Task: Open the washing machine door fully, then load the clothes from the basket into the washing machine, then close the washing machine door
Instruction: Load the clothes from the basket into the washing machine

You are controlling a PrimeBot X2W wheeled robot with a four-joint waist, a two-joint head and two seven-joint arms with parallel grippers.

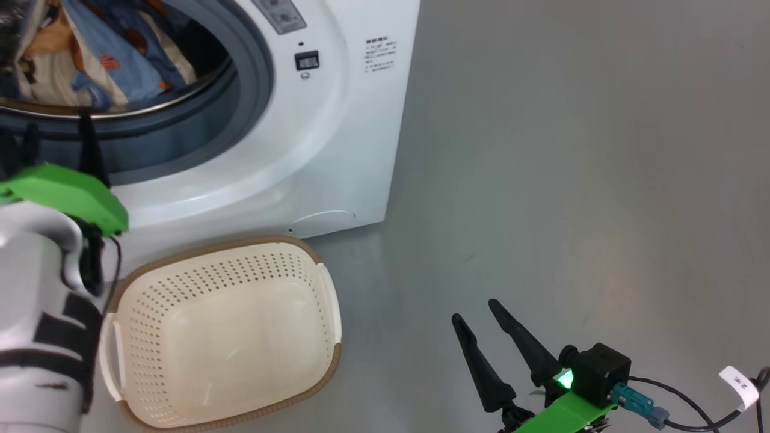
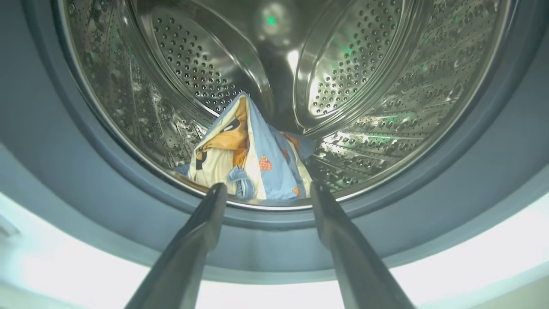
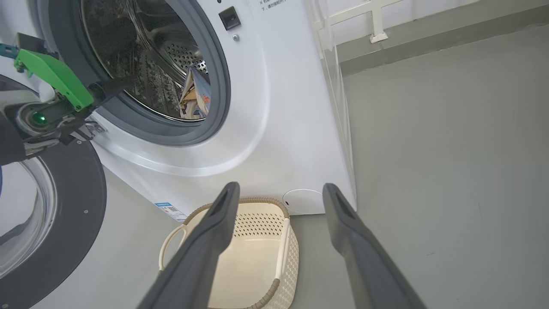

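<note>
The white washing machine point(image 1: 337, 150) stands with its round black door point(image 3: 77, 206) swung open to the left. The blue and orange printed clothes point(image 2: 253, 159) lie heaped at the front of the steel drum point(image 2: 364, 64), also seen as clothes point(image 1: 90, 54) and clothes point(image 3: 197, 92). My left gripper point(image 2: 268, 189) is open at the drum's mouth, over the blue-grey gasket point(image 2: 85, 171), fingertips just short of the fabric and holding nothing. The cream basket point(image 1: 240, 282) sits on the floor before the machine with nothing inside. My right gripper point(image 1: 475, 313) hangs open to the basket's right.
Grey floor point(image 1: 571, 180) stretches wide to the right of the machine. A white frame point(image 3: 373, 21) stands against the back wall. A cable with a white tag point(image 1: 740, 379) trails from my right wrist.
</note>
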